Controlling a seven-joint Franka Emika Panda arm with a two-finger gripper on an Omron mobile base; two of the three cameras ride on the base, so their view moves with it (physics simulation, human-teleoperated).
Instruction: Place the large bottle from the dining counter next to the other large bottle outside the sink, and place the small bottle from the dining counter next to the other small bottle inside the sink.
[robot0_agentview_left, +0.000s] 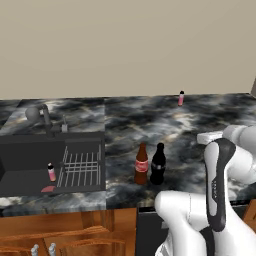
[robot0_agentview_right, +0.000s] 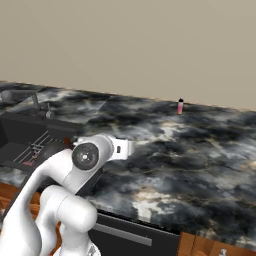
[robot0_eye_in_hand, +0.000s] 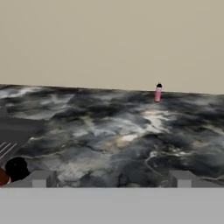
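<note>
The tall black large bottle (robot0_agentview_left: 158, 165) stands upright on the marbled counter right of the sink (robot0_agentview_left: 30, 150), close beside the brown red-labelled large bottle (robot0_agentview_left: 141, 165). A tiny pink small bottle (robot0_agentview_left: 51, 172) stands inside the black sink basin by the grid rack (robot0_agentview_left: 80, 167). Another tiny pinkish small bottle (robot0_agentview_left: 181, 98) (robot0_agentview_right: 180, 106) (robot0_eye_in_hand: 158, 92) stands upright at the far edge of the dining counter (robot0_eye_in_hand: 131, 131). My gripper (robot0_eye_in_hand: 111, 179) is open and empty, well short of that bottle and facing it. The two large bottles' tops (robot0_eye_in_hand: 16, 168) show at the hand view's lower left.
A grey curved faucet (robot0_agentview_left: 42, 117) rises behind the sink. Something flat and red (robot0_agentview_left: 48, 189) lies on the basin floor. A beige wall backs the counter. Reddish wood cabinets (robot0_agentview_left: 60, 230) run below its front edge. My white arm (robot0_agentview_left: 220, 190) covers the counter's near right.
</note>
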